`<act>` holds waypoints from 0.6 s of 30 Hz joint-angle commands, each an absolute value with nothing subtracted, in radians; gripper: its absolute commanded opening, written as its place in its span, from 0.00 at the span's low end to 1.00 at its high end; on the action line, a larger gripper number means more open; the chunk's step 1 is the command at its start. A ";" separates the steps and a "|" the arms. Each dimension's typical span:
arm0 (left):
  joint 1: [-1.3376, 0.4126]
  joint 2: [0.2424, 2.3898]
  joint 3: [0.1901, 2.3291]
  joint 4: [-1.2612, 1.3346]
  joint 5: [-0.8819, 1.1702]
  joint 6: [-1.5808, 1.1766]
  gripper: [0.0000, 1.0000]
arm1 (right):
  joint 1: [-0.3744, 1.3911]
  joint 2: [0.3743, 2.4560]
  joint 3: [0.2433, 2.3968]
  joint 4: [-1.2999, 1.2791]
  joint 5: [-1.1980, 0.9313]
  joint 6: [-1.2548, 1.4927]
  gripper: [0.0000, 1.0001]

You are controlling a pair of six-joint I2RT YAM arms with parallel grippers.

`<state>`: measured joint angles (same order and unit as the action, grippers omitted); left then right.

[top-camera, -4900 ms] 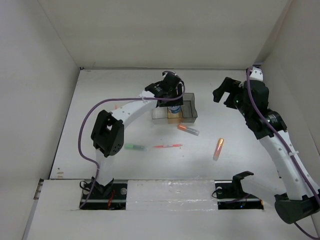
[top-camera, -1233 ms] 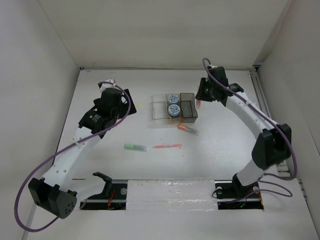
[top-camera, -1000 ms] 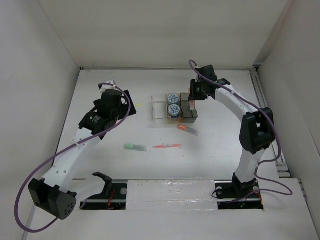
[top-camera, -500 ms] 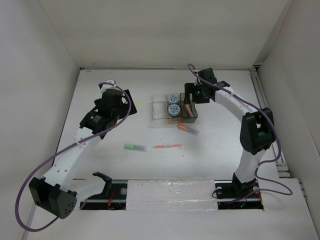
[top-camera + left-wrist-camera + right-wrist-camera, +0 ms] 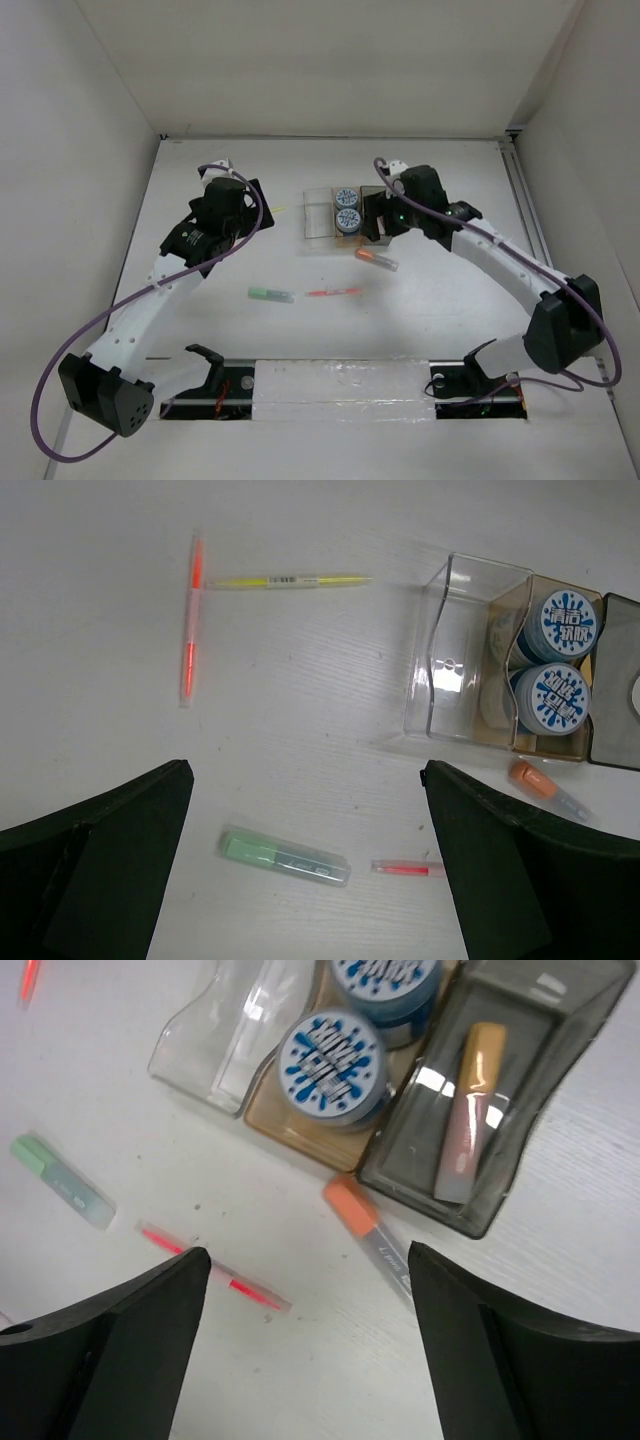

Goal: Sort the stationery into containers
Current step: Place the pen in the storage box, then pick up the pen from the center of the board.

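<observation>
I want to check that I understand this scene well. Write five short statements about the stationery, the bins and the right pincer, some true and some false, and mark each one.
1. Both blue-white rolls sit in the amber bin. True.
2. The grey bin is empty. False: the grey bin holds an orange marker.
3. The green marker lies on the table, outside the bins. True.
4. The red pen is in the clear bin. False: the red pen lies on the table, and nothing shows in the clear bin.
5. The right pincer grips the green marker. False: its jaws stand open with nothing between them.
</observation>
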<state>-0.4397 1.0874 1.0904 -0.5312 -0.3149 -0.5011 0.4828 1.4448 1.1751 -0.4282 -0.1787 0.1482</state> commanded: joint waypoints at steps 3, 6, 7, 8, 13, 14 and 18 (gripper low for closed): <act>-0.442 1.083 1.086 -0.503 -0.308 -0.480 1.00 | 0.549 1.341 1.008 -0.284 -0.107 0.138 0.83; -0.442 1.083 1.086 -0.503 -0.299 -0.480 1.00 | 0.571 1.253 0.899 -0.189 -0.097 0.149 0.82; -0.442 1.083 1.086 -0.503 -0.290 -0.471 1.00 | 0.580 1.244 0.876 -0.180 -0.068 0.149 0.80; -0.442 1.083 1.086 -0.503 -0.290 -0.471 1.00 | 0.580 1.244 0.876 -0.170 -0.052 0.149 0.80; -0.442 1.074 1.077 -0.494 -0.279 -0.462 1.00 | 0.589 1.316 0.885 -0.170 -0.096 0.077 0.85; -0.442 1.074 1.077 -0.494 -0.279 -0.462 1.00 | 0.589 1.337 0.885 -0.170 -0.122 0.068 0.85; -0.442 1.074 1.077 -0.494 -0.279 -0.462 1.00 | 0.589 1.431 0.920 -0.179 -0.132 0.025 0.85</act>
